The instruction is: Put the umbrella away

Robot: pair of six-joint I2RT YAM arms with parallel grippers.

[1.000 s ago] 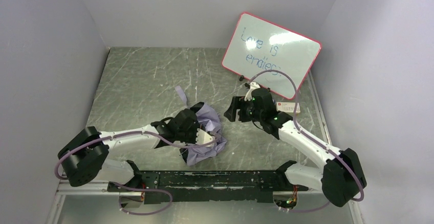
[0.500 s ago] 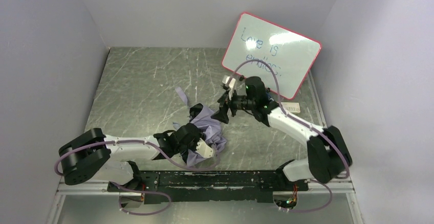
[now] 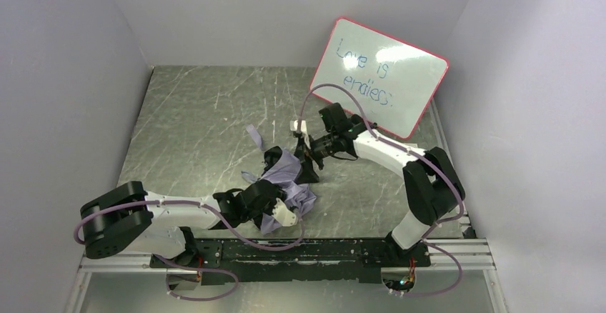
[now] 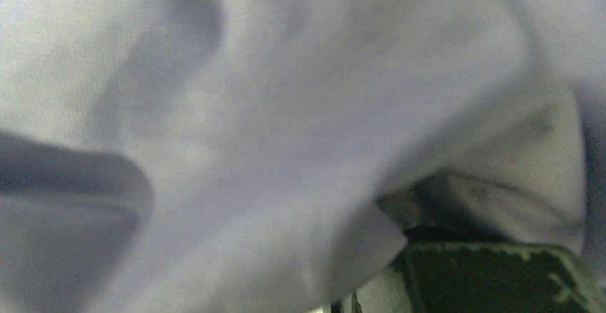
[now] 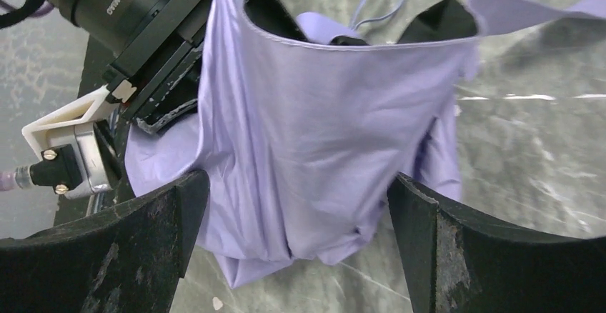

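left arm: comes in low from the near left corner [image 3: 179,209] and lies stretched out toward the middle of the desk [image 3: 186,113].
left jaws: buried in the umbrella [image 3: 291,184] and clamped on a bunch of its cloth, as far as I can see. The gap looks narrow. The left wrist view is basically just lavender fabric pressed right up close, with a bit of dark worn jaw in the bottom right corner.
umbrella look: pale lavender-white, collapsed and totally crumpled, more a wad of cloth than an umbrella. Black rib ends [image 5: 439,20] poke out along the top edge. In the right wrist view the cloth hangs off the left jaws like a little curtain.
umbrella spot: on the desk toward the front, roughly centre, between the left jaws and the right jaws.
strap: a thin lavender strip [image 3: 254,136] trails off the far left side of the wad and lies on the desk.
right jaws: wide open, holding nothing. They sit at the far right side of the wad, pointed at it. Cloth shows in the gap between them, but I can't tell if either jaw actually touches it.
whiteboard: red frame [image 3: 379,77], blue handwriting, propped up at the far right, well apart from the umbrella.
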